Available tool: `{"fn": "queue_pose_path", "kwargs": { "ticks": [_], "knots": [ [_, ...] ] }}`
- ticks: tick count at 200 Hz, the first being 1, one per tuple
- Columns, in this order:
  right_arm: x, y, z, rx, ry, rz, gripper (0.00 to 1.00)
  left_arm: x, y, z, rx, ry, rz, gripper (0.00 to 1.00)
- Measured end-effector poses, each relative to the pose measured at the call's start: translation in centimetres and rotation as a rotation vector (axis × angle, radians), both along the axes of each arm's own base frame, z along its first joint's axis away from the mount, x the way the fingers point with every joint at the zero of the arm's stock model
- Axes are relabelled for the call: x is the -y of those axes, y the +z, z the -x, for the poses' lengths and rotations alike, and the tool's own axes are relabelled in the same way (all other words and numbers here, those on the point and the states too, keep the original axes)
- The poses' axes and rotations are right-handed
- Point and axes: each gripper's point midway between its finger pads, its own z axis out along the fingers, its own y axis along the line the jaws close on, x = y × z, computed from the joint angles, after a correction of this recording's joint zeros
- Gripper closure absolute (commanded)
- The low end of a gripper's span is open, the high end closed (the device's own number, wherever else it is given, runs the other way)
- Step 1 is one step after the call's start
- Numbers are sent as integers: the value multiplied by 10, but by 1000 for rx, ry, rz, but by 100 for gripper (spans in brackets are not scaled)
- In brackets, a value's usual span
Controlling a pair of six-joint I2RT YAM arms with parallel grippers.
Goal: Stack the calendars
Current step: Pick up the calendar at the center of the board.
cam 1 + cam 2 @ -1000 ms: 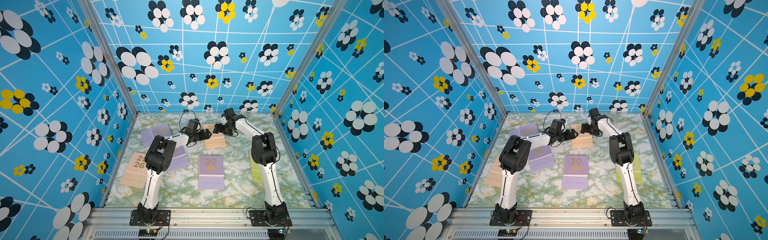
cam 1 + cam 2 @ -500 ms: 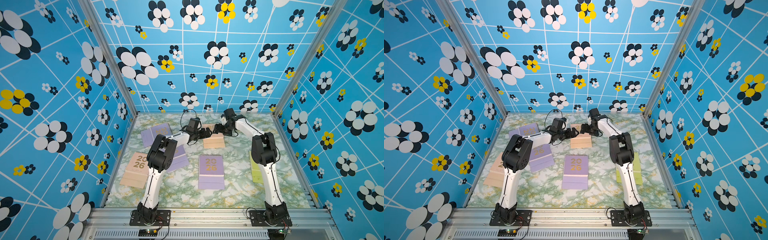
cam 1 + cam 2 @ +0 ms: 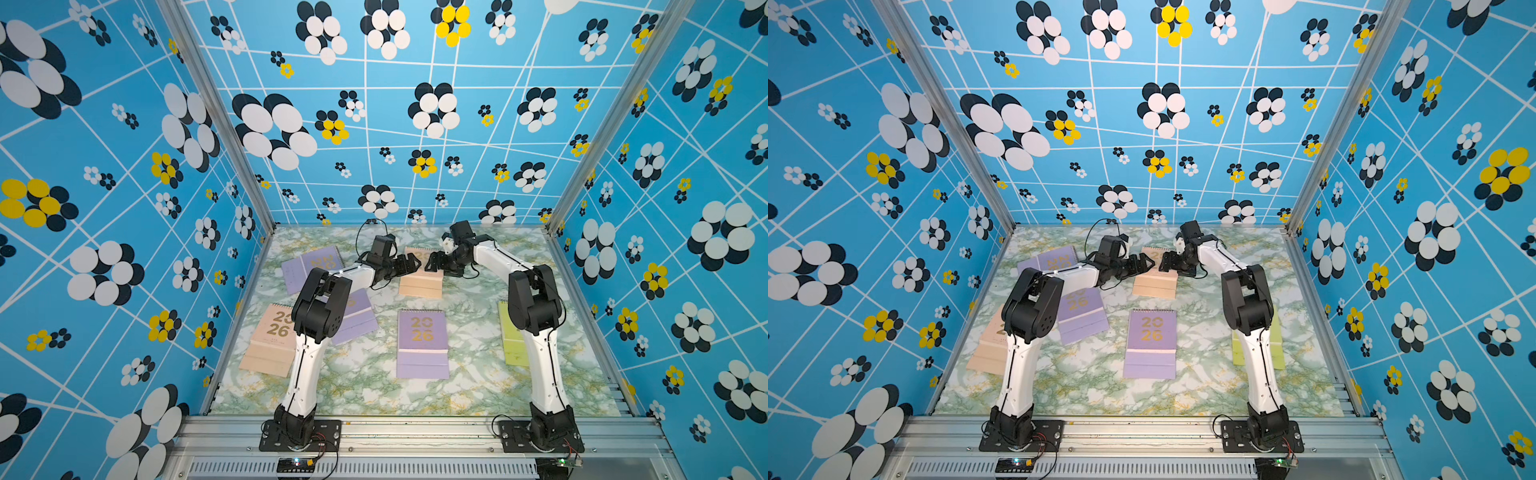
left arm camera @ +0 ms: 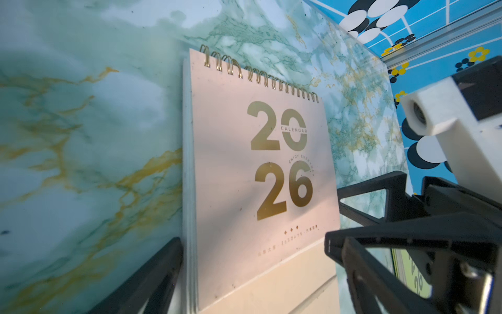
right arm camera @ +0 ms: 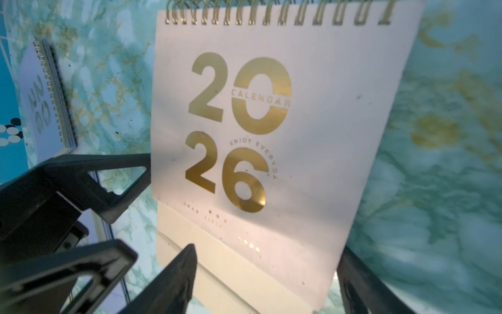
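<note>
Several calendars lie flat on the marble table (image 3: pixel 374 390). A peach calendar (image 3: pixel 420 282) (image 3: pixel 1154 286) lies at the back middle, and both grippers meet over its spiral end. My left gripper (image 3: pixel 410 264) (image 4: pixel 255 271) is open, with a finger just outside each long edge of this calendar (image 4: pixel 260 176). My right gripper (image 3: pixel 434 262) (image 5: pixel 266 258) is open too, one finger over the cover (image 5: pixel 271 108), the other beside its edge. Lavender calendars lie back left (image 3: pixel 313 266), under the left arm (image 3: pixel 357 318) and in the centre (image 3: pixel 422 345). Another peach calendar (image 3: pixel 270 340) lies front left, and a yellow-green one (image 3: pixel 513 336) right.
Patterned blue walls (image 3: pixel 124 208) close in the table on three sides. An aluminium rail (image 3: pixel 415 432) with both arm bases runs along the front. The right arm's white wrist camera (image 4: pixel 423 117) hangs close to the left gripper.
My left gripper has moved a little left over the back peach calendar. Both grippers have narrowed slightly. The right arm has hardly moved, and the back peach calendar has shifted a little left.
</note>
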Motion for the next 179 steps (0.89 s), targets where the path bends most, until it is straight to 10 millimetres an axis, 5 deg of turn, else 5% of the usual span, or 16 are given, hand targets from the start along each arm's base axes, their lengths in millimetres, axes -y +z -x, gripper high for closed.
{"fn": "queue_pose_path", "kwargs": {
  "ticks": [120, 179],
  "knots": [
    [-6, 21, 15, 34, -12, -94, 34, -16, 2, 11, 7, -17, 98, 12],
    [-7, 51, 11, 100, -16, -120, 38, -18, 8, 13, 14, -19, 117, 22]
  ]
}}
